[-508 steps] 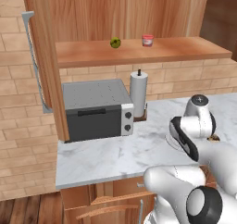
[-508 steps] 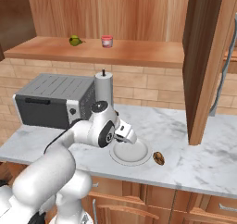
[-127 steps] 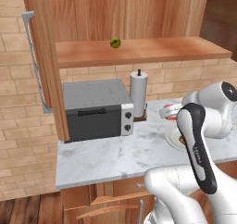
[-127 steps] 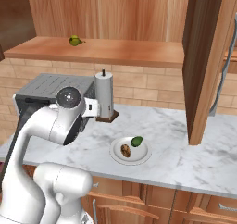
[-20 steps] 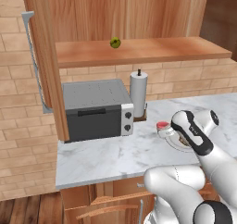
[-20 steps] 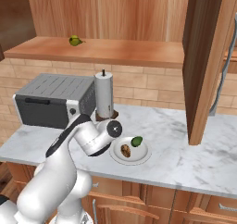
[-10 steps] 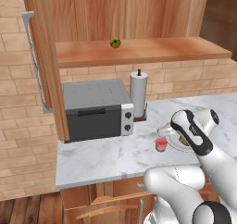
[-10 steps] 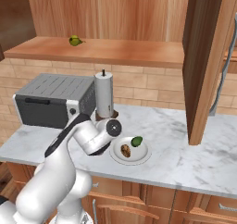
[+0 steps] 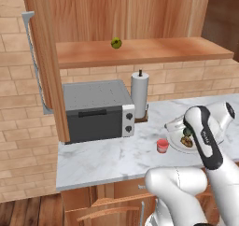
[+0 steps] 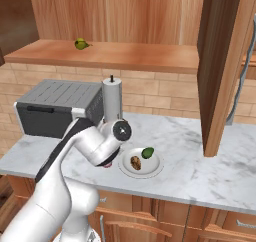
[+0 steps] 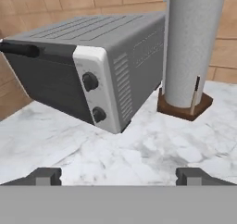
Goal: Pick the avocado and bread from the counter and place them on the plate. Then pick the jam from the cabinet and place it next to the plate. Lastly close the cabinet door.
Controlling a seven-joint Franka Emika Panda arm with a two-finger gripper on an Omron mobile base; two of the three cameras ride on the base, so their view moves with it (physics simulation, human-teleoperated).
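Note:
The red jam (image 9: 162,145) stands on the marble counter (image 9: 107,159) just left of the white plate (image 9: 173,146). On the plate (image 10: 152,170) lie the dark green avocado (image 10: 147,152) and the tan bread (image 10: 135,162). My gripper (image 9: 170,126) hovers a little above and to the right of the jam, apart from it. In the hand view the gripper (image 11: 119,177) is open, with bare marble between its fingertips (image 11: 44,176). The cabinet stands open, its door (image 9: 44,57) swung out on the left and its other door (image 10: 220,61) on the right.
A grey toaster oven (image 9: 95,110) and an upright paper-towel roll (image 9: 139,92) stand at the back of the counter, close ahead of the hand (image 11: 194,47). A yellow-green fruit (image 9: 116,43) sits on the cabinet shelf (image 10: 115,56).
A second ago the jam already stood on the counter. It still stands on the marble, and the gripper has opened and drawn up and away from it.

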